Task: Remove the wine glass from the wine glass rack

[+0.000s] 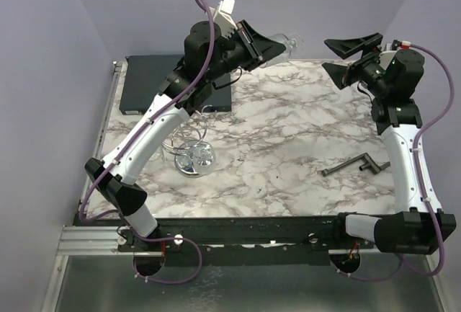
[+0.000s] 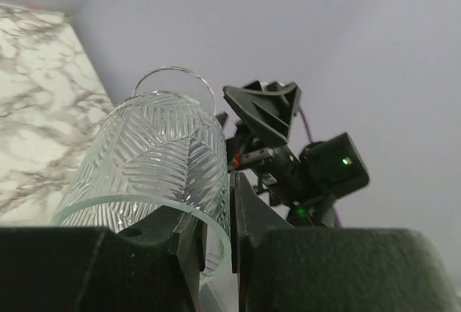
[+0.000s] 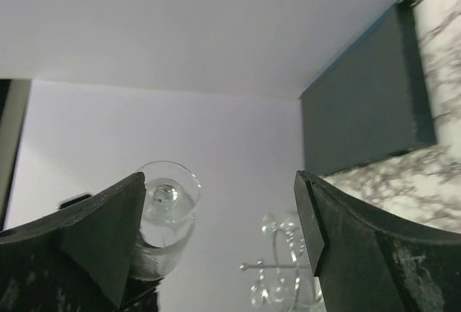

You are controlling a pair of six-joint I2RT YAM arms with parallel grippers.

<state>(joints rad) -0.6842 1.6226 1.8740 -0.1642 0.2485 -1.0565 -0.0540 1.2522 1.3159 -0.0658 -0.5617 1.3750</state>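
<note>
Here, the marble table point(image 1: 288, 125) is seen across the middle of the top view, and a fall onto it is the biggest danger, because the glass could be broken by it. A dark flat box point(image 1: 155, 81) is laid at the upper left of the table. The wine glass rack point(image 1: 194, 155) is stood at the lower left, well apart from the glass, so the glass is judged to be off it. The right gripper point(image 1: 346, 58) is held wide open at the upper right, near the glass but not touching it. If it is moved in too fast, the glass could be bumped and knocked loose. The left gripper point(image 1: 258, 47) is closed on the wine glass point(image 2: 158, 161), which is held high in the air at the upper middle of the top view. Only the thin rim looks to be pinched, as is shown at the bottom of the left wrist view. The glass could be let slip if the arm is swung or tipped, and the rim could be cracked if it is squeezed harder. A small grey bar point(image 1: 356, 164) is laid at the lower right and is not needed.
</note>
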